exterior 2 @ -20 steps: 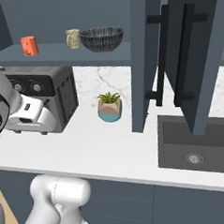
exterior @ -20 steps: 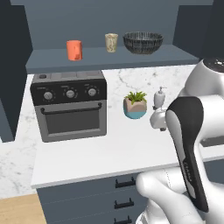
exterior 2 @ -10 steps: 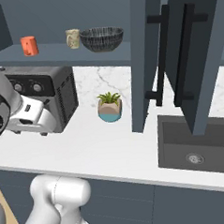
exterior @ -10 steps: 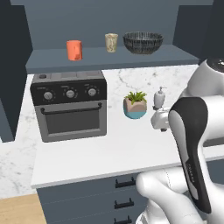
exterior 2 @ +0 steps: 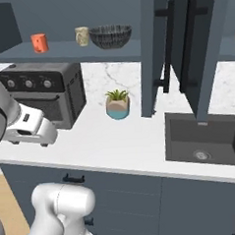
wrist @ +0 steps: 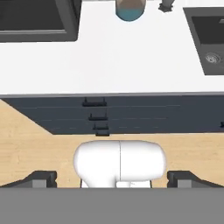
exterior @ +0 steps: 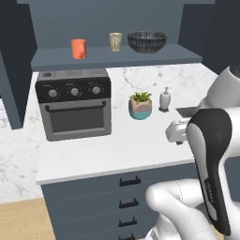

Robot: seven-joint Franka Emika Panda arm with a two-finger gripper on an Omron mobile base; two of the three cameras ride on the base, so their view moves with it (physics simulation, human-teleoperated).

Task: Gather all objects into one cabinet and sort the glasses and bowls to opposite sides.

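Gripper (wrist: 112, 180) spread wide, empty — speckled dark bowl (exterior: 147, 41), smooth orange cup (exterior: 78, 48) on shelf.

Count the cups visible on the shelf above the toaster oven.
2: an orange cup at the left of the shelf, and a beige patterned cup to its right, just beside the dark bowl. Others may sit out of frame.

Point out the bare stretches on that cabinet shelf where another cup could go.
The shelf is bare left of the orange cup, and there is a gap between that cup and the beige cup. It is crowded where the beige cup stands close beside the dark bowl. More bare shelf lies right of the bowl.
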